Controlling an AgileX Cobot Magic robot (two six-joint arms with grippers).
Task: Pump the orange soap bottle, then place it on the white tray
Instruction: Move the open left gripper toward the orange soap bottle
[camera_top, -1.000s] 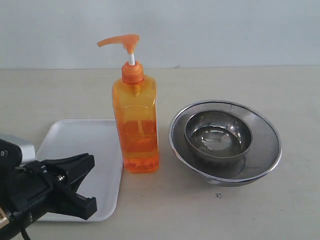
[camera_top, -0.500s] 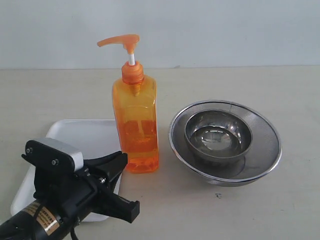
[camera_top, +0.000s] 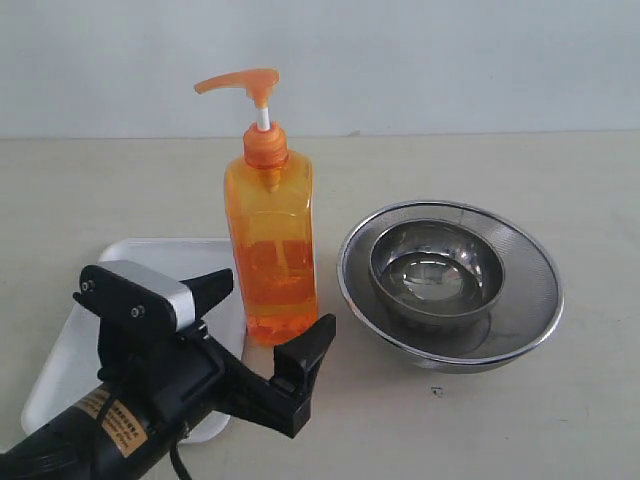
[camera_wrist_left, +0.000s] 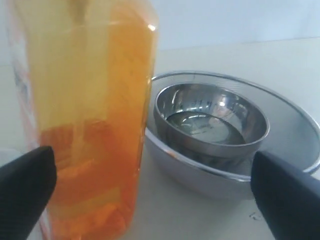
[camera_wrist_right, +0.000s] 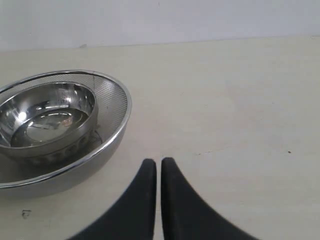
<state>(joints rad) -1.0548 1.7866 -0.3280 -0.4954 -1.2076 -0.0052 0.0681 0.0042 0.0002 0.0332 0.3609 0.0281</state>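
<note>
The orange soap bottle (camera_top: 271, 250) stands upright on the table, its pump head pointing left, just right of the white tray (camera_top: 130, 265). My left gripper (camera_top: 272, 312) is open, low in front of the bottle's base, one finger over the tray and the other to the bottle's front right. In the left wrist view the bottle (camera_wrist_left: 85, 115) fills the left part of the frame close up, near one finger of the left gripper (camera_wrist_left: 150, 180). My right gripper (camera_wrist_right: 158, 164) is shut with nothing in it, above bare table; it does not show in the exterior view.
A steel mesh strainer (camera_top: 530, 300) holding a smaller steel bowl (camera_top: 437, 270) sits right of the bottle; the strainer (camera_wrist_right: 112, 100) also lies near my right gripper. The table runs back to a pale wall.
My left gripper has come in from the lower left, crossing over the tray toward the bottle's base. The bottle, tray and bowls have not moved.
</note>
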